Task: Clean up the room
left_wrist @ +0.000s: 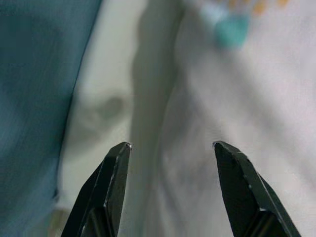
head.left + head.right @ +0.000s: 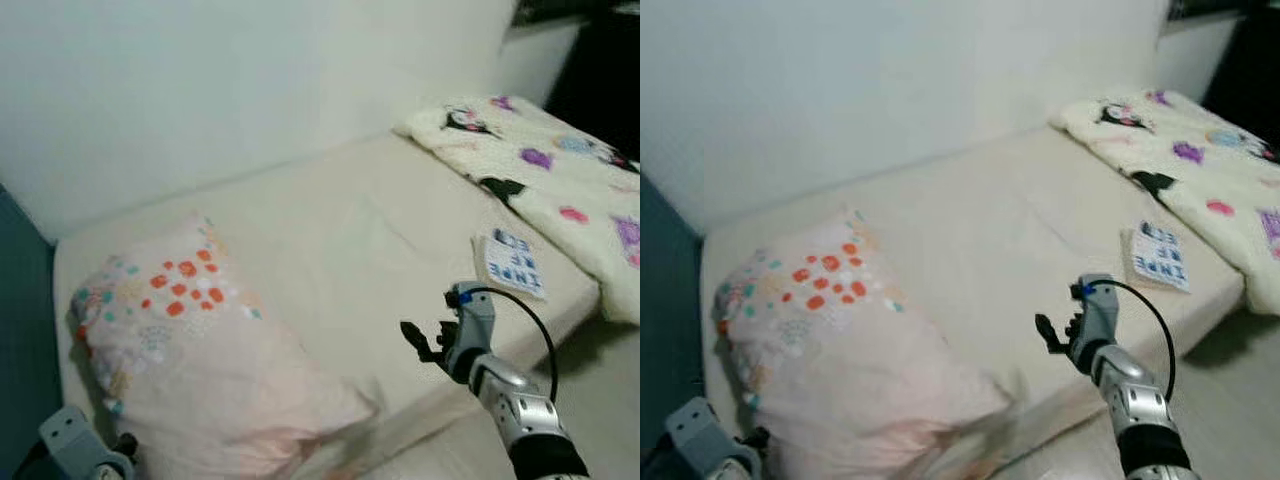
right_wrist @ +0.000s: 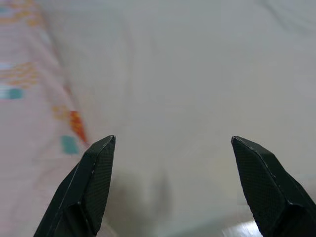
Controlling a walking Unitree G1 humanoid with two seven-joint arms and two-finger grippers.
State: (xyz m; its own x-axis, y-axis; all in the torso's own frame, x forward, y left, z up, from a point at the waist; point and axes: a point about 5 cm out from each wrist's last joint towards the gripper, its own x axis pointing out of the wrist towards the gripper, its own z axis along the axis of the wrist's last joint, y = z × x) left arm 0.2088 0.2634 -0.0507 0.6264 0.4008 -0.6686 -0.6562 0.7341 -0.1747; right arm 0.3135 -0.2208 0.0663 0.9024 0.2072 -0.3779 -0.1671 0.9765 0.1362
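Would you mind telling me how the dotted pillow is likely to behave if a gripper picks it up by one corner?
The pillow looks soft and creased, so it would probably sag and fold rather than stay flat. It seems plump but light for its size. A corner grip may only bunch the loose cover.

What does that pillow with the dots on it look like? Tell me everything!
The pillow is big, soft and puffy, pale pink with orange-red and teal dots clustered near one end. It lies flat on the cream bed, at the end by the teal headboard. The left pincer is open right beside it; I cannot tell whether it touches.
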